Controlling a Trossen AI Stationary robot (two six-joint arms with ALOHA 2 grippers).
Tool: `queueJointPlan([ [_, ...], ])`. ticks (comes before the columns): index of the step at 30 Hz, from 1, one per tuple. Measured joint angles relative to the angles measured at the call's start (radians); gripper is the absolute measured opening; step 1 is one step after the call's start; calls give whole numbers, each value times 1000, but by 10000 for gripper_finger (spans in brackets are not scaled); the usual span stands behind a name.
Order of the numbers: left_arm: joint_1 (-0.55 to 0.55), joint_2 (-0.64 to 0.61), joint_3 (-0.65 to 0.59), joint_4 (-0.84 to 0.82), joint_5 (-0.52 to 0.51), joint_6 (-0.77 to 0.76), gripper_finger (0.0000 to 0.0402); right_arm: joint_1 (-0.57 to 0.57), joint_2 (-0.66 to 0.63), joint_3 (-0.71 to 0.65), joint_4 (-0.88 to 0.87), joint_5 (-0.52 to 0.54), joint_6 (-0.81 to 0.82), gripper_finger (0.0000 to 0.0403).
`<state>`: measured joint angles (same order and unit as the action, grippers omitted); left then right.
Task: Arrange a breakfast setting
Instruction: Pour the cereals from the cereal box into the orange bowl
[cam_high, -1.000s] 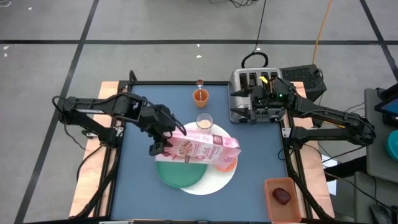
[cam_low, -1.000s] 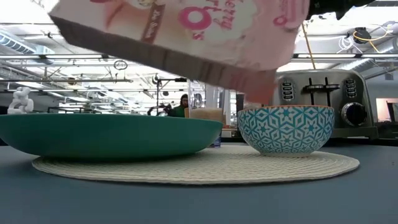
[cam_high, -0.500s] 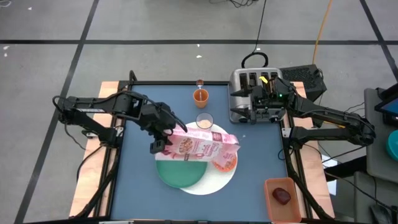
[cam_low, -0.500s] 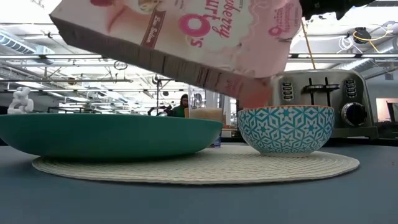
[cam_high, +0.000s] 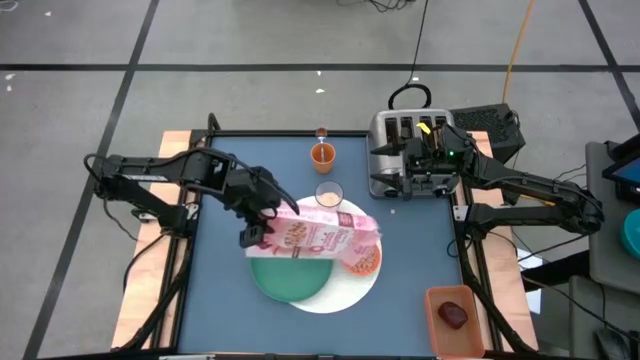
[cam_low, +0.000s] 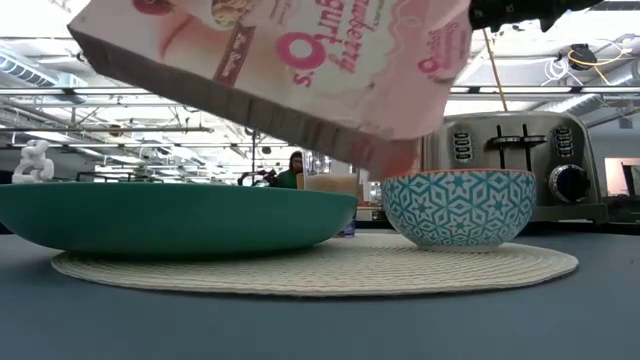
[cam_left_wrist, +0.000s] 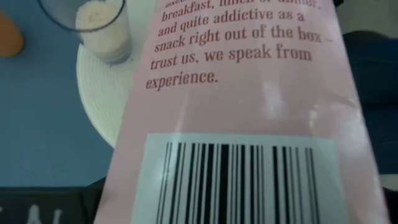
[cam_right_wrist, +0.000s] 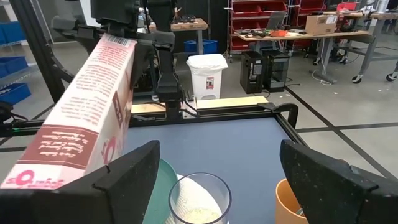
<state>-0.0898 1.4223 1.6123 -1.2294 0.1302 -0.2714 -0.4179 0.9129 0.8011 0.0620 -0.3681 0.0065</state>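
My left gripper (cam_high: 258, 230) is shut on the pink cereal box (cam_high: 322, 237), held slanting above the green plate (cam_high: 288, 278) and the small bowl (cam_high: 366, 263). The bowl is orange inside and blue-patterned outside (cam_low: 460, 206). Both stand on the large white round woven plate (cam_high: 335, 292). The glass of milk (cam_high: 328, 195) stands on that plate's far edge, with the orange cup (cam_high: 322, 154) behind it. My right gripper (cam_right_wrist: 219, 155) is open and empty beside the toaster (cam_high: 405, 150). I see a spoon in the orange cup. My left gripper holds the cereal box by its left end, the end with the barcode (cam_high: 270, 236). The box itself hides the fingers in the left wrist view. The box is lifted clear and lies slanted, its free end (cam_low: 400, 160) lowest, just above the bowl.
The silver four-slot toaster (cam_low: 525, 165) stands at the table's far right. An orange tray (cam_high: 455, 318) with a dark red thing in it sits on the table's near right corner. The blue tabletop (cam_high: 225, 300) shows bare to the left of the plates.
My left gripper has tipped the cereal box further, so its free end has sunk closer to the bowl's rim. The box has also shifted a little toward the table's left edge. My right arm has kept still.
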Motion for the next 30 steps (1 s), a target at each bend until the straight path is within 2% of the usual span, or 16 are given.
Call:
queueJointPlan([
  [30,-2,0,0,-10,2,11,234,0,0,0,0,0,0,325],
])
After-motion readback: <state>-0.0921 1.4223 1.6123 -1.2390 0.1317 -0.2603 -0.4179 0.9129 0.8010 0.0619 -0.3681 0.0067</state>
